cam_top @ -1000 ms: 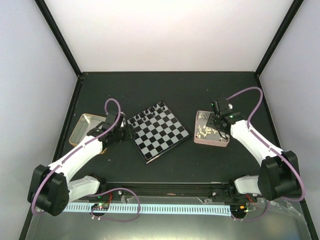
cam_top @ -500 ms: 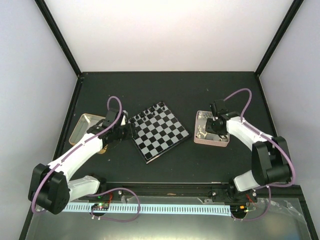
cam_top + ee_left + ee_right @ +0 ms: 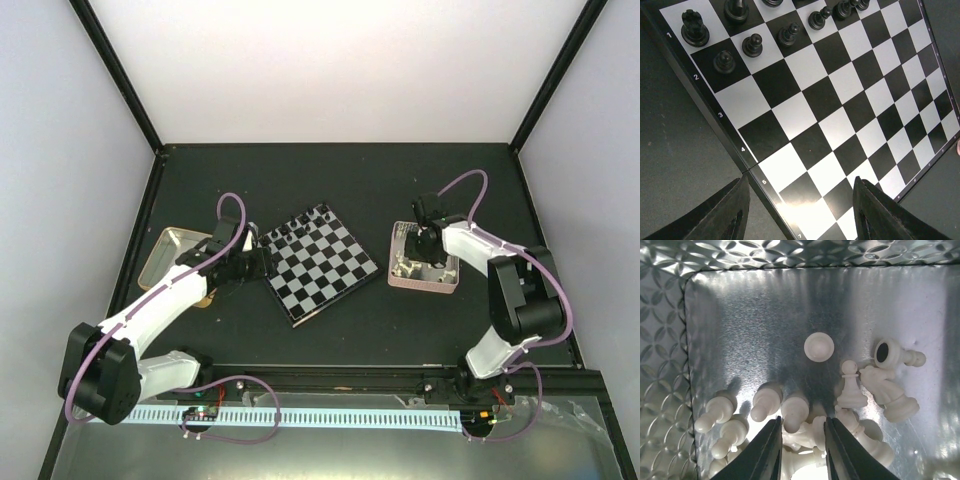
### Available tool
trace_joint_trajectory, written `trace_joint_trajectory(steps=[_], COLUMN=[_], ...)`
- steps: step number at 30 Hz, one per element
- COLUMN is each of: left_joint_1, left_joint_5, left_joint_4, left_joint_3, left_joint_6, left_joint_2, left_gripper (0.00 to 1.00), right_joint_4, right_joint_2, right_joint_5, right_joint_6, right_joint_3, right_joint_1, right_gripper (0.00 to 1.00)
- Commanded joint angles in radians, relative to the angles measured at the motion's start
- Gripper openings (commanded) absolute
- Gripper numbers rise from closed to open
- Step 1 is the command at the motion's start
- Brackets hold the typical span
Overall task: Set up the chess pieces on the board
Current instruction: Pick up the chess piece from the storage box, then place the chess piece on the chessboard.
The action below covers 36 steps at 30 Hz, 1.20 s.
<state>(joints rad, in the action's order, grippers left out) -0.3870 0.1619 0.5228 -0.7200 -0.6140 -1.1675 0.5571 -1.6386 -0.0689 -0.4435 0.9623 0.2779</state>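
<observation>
The board (image 3: pixel 318 265) lies tilted in the middle of the table, with black chess pieces (image 3: pixel 295 228) standing along its far-left edge. The left wrist view shows a black rook (image 3: pixel 694 27) and pawns (image 3: pixel 752 45) on ranks 1 and 2 of the board (image 3: pixel 840 100). My left gripper (image 3: pixel 800 200) hangs open and empty over the board's left rim (image 3: pixel 255 265). My right gripper (image 3: pixel 420 250) reaches down into the pink tray (image 3: pixel 447 284). Its fingers (image 3: pixel 802 427) are closed in on a lying white chess piece (image 3: pixel 795 412) in the heap. A white pawn (image 3: pixel 850 387) stands upright beside it.
A shiny metal tin (image 3: pixel 165 255) sits left of the left arm. The tray's floor (image 3: pixel 750 325) is bare metal at the far side, with one round white piece (image 3: pixel 819 347) lying alone there. Black frame posts border the dark table.
The right arm has swung inward and its gripper has sunk into the pink tray, jaws narrowing around the white pieces. The left gripper has shifted slightly toward the board and stays open.
</observation>
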Motion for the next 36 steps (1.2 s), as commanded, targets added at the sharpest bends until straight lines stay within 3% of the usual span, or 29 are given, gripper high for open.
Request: trace_joint_trajectory(steps=[1, 10, 22, 36], left_joint_1=[0.005, 0.005, 0.005, 0.007], left_joint_5=[0.021, 0.009, -0.026, -0.069], left_joint_4=[-0.010, -0.010, -0.010, -0.031], left_joint_3=[-0.044, -0.042, -0.018, 0.056], left_joint_6=[0.027, 0.037, 0.032, -0.018], left_joint_2=[-0.010, -0.002, 0.036, 0.109], left_gripper=[0.58, 0.58, 0.58, 0.58], right_joint_4=[-0.014, -0.034, 0.011, 0.060], right_joint_2=[-0.029, -0.031, 0.113, 0.046], right_joint_5=[-0.019, -0.047, -0.109, -0.013], right_joint_6=[0.022, 0.036, 0.036, -0.043], right_joint_3=[0.030, 0.030, 0.029, 0.100], right_joint_1=[-0.006, -0.005, 0.072, 0.482], right_gripper=[0.25, 0.09, 0.06, 0.06])
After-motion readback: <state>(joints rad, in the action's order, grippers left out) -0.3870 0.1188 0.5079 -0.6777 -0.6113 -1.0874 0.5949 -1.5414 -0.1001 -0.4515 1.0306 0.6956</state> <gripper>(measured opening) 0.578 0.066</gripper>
